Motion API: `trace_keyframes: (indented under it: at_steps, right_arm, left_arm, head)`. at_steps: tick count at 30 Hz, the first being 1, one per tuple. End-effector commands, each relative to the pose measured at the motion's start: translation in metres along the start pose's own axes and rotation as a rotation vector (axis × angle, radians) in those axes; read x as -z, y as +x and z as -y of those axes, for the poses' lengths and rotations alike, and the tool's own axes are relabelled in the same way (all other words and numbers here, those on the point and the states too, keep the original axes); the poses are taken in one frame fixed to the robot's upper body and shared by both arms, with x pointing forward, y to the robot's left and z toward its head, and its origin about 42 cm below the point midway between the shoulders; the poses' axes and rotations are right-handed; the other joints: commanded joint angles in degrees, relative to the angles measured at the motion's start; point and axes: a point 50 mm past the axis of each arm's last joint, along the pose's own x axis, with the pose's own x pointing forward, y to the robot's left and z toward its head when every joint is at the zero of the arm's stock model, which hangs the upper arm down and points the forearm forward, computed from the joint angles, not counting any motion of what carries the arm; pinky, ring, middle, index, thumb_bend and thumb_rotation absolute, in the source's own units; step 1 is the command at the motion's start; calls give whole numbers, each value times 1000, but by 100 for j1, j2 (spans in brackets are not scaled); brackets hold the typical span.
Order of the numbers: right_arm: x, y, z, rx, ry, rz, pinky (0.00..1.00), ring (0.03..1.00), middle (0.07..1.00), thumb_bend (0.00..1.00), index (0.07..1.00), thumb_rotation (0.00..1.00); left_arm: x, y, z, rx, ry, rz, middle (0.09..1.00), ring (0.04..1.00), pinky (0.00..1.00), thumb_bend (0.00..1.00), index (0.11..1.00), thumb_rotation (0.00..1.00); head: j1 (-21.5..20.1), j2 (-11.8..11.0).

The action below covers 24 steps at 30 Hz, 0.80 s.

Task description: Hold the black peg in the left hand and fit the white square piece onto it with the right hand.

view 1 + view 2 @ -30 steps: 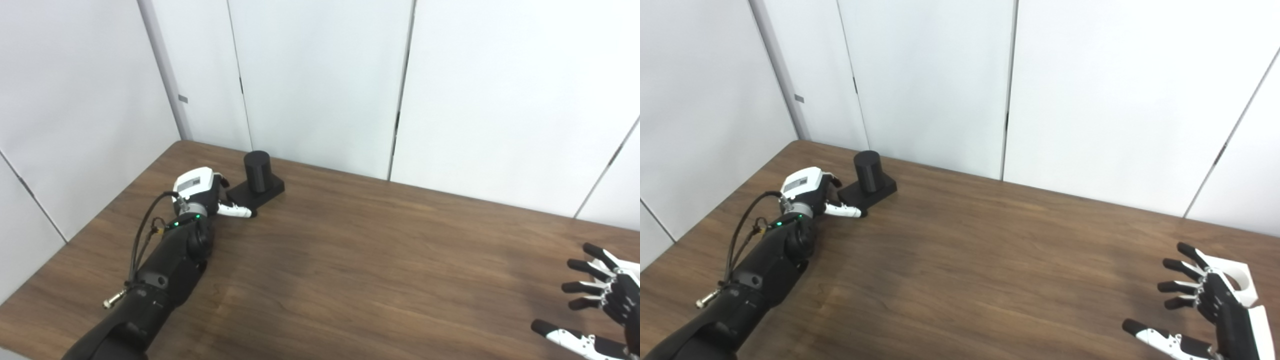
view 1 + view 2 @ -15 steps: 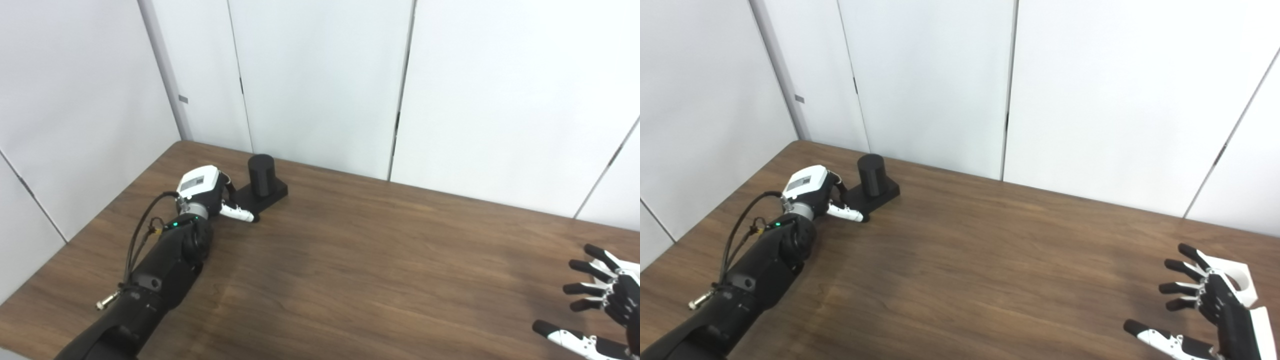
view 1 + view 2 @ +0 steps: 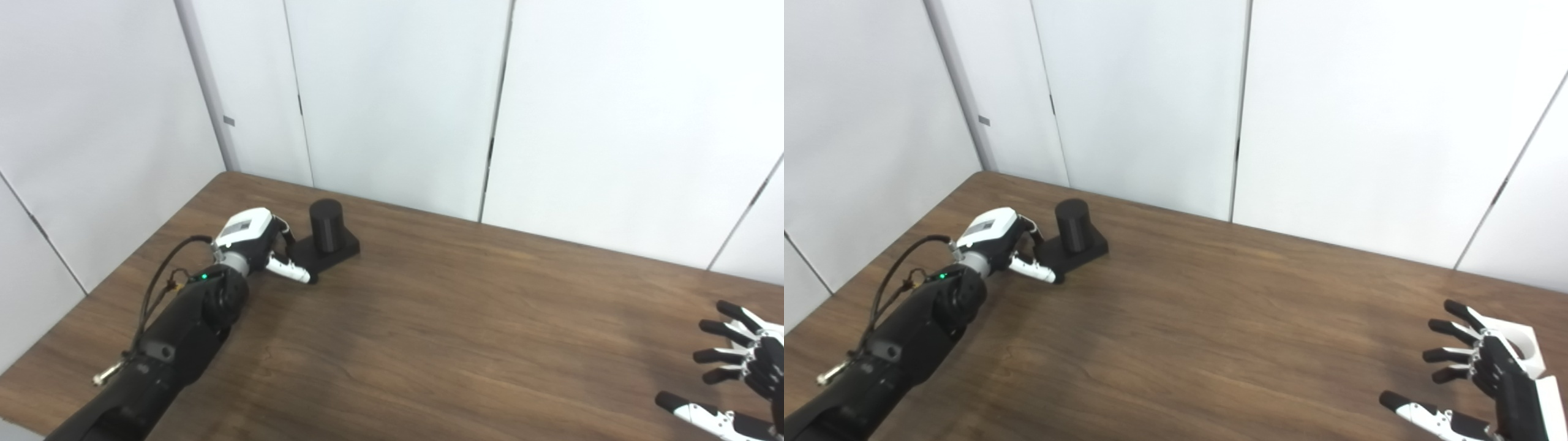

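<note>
The black peg (image 3: 325,224), a short cylinder on a flat square base (image 3: 343,248), stands on the table at the far left. My left hand (image 3: 257,242) grips the base's left corner, with the thumb along its front edge and the fingers curled over its top. The white square piece (image 3: 1523,345), which has a round hole, lies at the far right, partly hidden behind my right hand (image 3: 1482,383). My right hand is open with its fingers spread, just left of the piece and not holding it.
The brown wooden table (image 3: 441,318) meets white wall panels (image 3: 398,104) at its back and left edges. The peg stands near the back left corner. The white piece lies near the table's right edge.
My left hand has closed in on the peg's base and drawn the peg slightly toward me and to the right. My right hand has hardly moved. The camera has shifted a little.
</note>
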Motion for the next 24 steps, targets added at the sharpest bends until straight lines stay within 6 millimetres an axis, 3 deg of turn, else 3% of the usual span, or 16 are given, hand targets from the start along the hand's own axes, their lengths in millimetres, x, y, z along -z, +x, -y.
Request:
trace_keyframes:
  at_steps: [1, 10, 24]
  right_arm:
    - [-15, 10, 7, 33, -10, 89, 443, 578, 731, 572, 807, 0]
    - [-14, 11, 7, 38, -17, 85, 453, 583, 733, 568, 810, 0]
    - [-9, 12, 9, 28, 27, 84, 494, 611, 762, 538, 832, 0]
  left_arm:
    - [-31, -3, 18, 92, -14, 168, 856, 872, 743, 523, 484, 59]
    - [-78, -24, 40, 168, 54, 437, 854, 904, 765, 523, 484, 70]
    - [-140, -41, 91, 273, 142, 618, 838, 874, 729, 522, 488, 75]
  head:
    - [6, 7]
    - [-108, 58]
    - [-546, 204]
